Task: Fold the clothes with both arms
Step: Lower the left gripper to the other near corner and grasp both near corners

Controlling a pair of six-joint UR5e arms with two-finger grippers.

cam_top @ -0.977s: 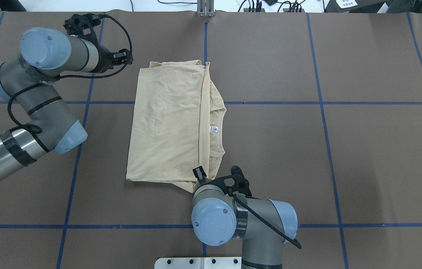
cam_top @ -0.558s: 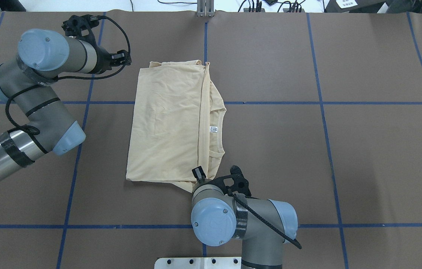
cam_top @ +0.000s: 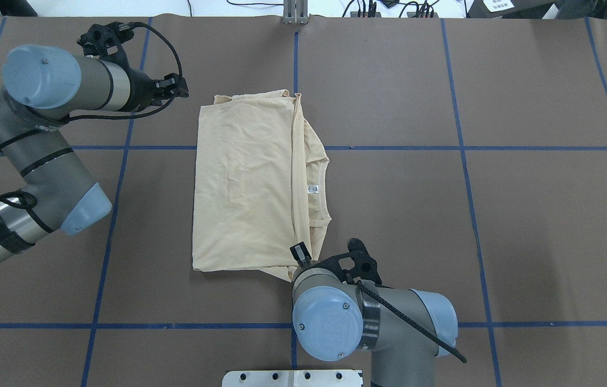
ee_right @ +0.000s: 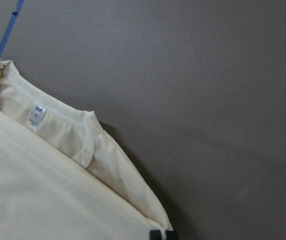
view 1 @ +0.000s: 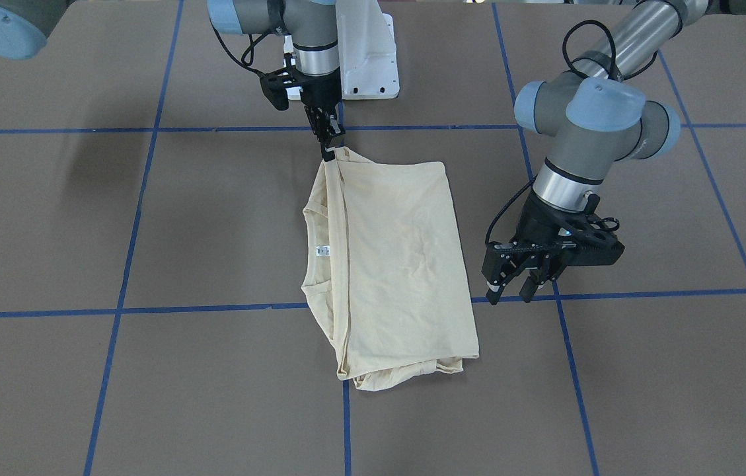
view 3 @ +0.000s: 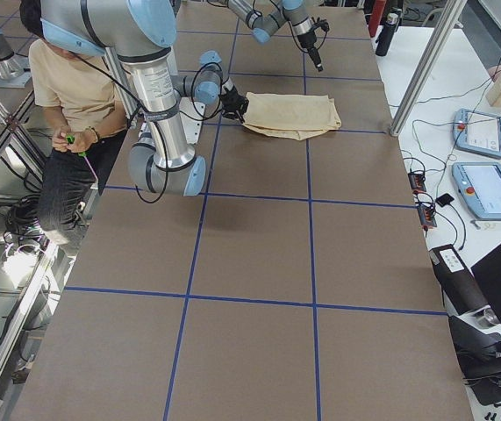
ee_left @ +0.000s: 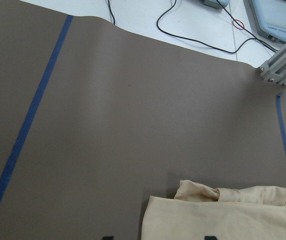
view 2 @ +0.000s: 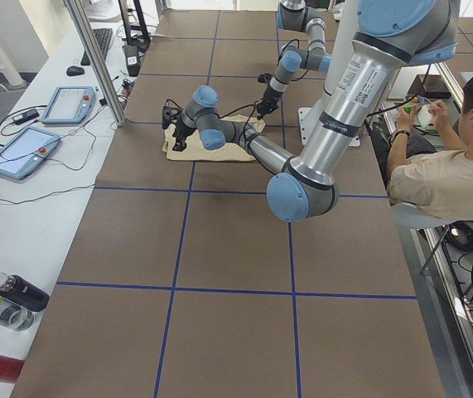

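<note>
While the right gripper [view 1: 329, 151] pinches the shirt [view 1: 399, 251] at one corner, jaws pressed together on the cloth, the left gripper [view 1: 510, 295] hangs with jaws spread, holding nothing, near the diagonally opposite corner but apart from it; the shirt lies flat on the table [cam_top: 497, 215], folded into a long panel running away from the right jaws; its collar and white label [cam_top: 312, 188] peek out along the edge ahead of them.

By its look the cloth is thin, light and limp; it should drape from any pinch, hold no shape of its own, and its stacked layers may slide or peel apart when lifted; the soundest holds are probably the corners and hem edges, taken deep enough to catch every layer; the bunched roll of fabric just ahead of the left jaws may be harder to gather whole.

Blue tape [cam_top: 389, 148] crosses the table beneath the shirt; the white base [view 1: 366, 59] stands behind the right jaws; a metal post [cam_top: 295, 13] rises well beyond the shirt's far end; a seated person [view 2: 443, 174] and two pendants [view 2: 21, 149] stay well off to the sides; the likeliest hindrance is the right arm [cam_top: 330, 322] itself, overhanging the hem beside its own jaws.
</note>
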